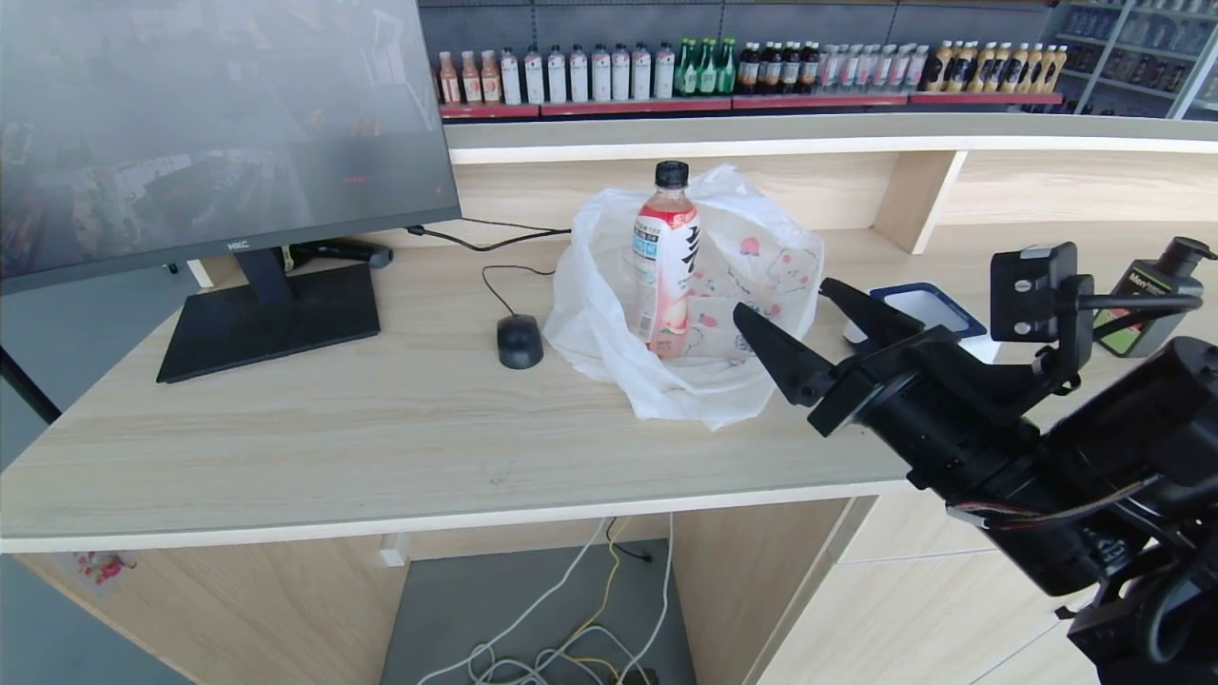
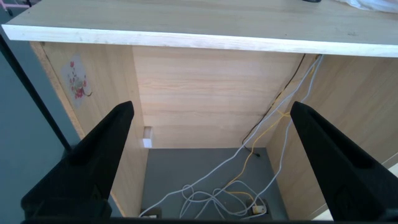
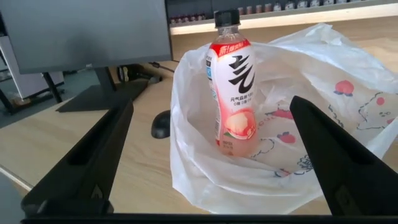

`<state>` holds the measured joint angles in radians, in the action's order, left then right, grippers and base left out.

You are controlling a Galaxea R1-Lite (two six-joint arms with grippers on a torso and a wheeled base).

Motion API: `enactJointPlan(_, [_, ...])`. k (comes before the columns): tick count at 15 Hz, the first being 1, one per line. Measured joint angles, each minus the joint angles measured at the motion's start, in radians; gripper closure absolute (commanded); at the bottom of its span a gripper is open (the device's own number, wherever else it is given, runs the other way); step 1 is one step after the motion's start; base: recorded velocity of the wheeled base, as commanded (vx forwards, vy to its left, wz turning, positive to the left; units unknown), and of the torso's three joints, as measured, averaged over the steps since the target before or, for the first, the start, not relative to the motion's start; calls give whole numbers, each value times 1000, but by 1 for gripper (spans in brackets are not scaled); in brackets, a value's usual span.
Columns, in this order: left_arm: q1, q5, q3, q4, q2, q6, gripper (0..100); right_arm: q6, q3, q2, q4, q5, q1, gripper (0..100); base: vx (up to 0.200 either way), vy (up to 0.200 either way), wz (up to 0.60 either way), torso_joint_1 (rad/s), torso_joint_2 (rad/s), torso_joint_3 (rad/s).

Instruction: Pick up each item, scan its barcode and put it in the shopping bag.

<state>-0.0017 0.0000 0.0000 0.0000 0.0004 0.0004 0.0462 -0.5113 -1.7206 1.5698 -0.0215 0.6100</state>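
Fig.: I'm hovering R gripper (image 1: 782, 300), fingers spread and empty, beside shopping bag (image 1: 599, 323) w/ pink bottle (image 1: 666, 262) apparently bagged; dark bottle (image 1: 1147, 295) and blue box (image 1: 937, 306) seemingly awaiting scanning.

One pink bottle (image 1: 665, 262), one shopping bag (image 1: 609, 323), one monitor (image 1: 219, 124), one mouse (image 1: 520, 341), one dark bottle (image 1: 1151, 281) and one blue-rimmed box (image 1: 942, 306).

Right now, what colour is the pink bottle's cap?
Black screw cap, clearest in the right wrist view.
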Motion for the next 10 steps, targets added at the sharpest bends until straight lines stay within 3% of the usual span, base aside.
enactJointPlan(3, [0,0,0,1,0,-2,0,1,-4,5,-2,0,-1,0,-200,0,0,9,10,1])
enactJointPlan(6, [0,0,0,1,0,23,0,2,-6,2,-1,0,0,0,0,0,0,0,0,0])
enactJointPlan(10, [0,0,0,2,0,21,0,2,-8,1,0,0,0,0,0,0,0,0,0,0])
